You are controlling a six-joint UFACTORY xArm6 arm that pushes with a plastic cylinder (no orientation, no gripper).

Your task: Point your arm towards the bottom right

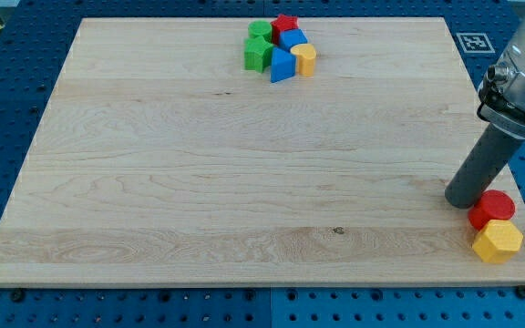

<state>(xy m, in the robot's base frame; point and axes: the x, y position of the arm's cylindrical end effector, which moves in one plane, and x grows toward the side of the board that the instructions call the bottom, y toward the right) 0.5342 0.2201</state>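
Note:
My tip rests on the wooden board near the view's bottom right corner. The dark rod rises up and to the right from it. A red cylinder sits just right of the tip, touching or nearly touching the rod. A yellow hexagonal block lies right below the red cylinder, against it.
A tight cluster sits at the view's top centre: a green block, a second green block, a red star block, a blue block, a second blue block and a yellow block. The board's right edge is close to the tip.

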